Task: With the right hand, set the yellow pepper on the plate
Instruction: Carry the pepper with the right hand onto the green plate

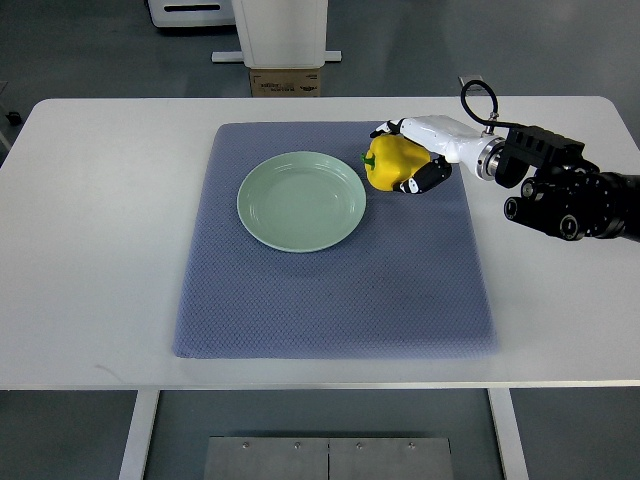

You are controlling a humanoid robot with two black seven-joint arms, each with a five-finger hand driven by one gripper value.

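A yellow pepper (387, 162) with a green stem is held in my right hand over the blue-grey mat (330, 290), just right of the pale green plate (302, 200). My right hand (405, 156) reaches in from the right edge and its white and black fingers wrap around the pepper from behind and in front. The pepper looks to be just above the mat surface, close to the plate's right rim. The plate holds nothing. No left arm shows in the picture.
The mat lies on a white table (90, 250). A white pillar base and a cardboard box (286, 82) stand beyond the table's far edge. The black forearm housing (565, 195) hangs over the table's right side.
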